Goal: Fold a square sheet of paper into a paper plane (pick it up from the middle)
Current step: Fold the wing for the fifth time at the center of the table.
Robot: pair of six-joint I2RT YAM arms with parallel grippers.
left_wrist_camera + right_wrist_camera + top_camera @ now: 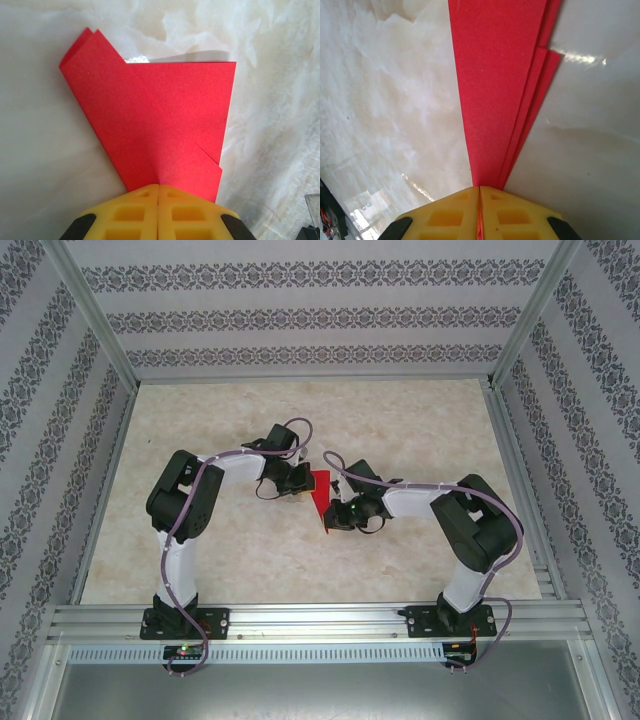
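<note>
The square sheet of paper is folded into a red paper plane, held just above the middle of the table between both arms. In the left wrist view the paper plane fans out as broad red layers from my left gripper, whose yellow fingers are shut on its lower edge. In the right wrist view the paper plane runs away as a long narrow wedge of stacked layers. My right gripper is shut on its narrow end, red paper showing in the slit. From above, the left gripper and right gripper flank the paper.
The beige marbled tabletop spreads all round the arms. Patterned walls close the back and sides. An aluminium rail with the arm bases runs along the near edge.
</note>
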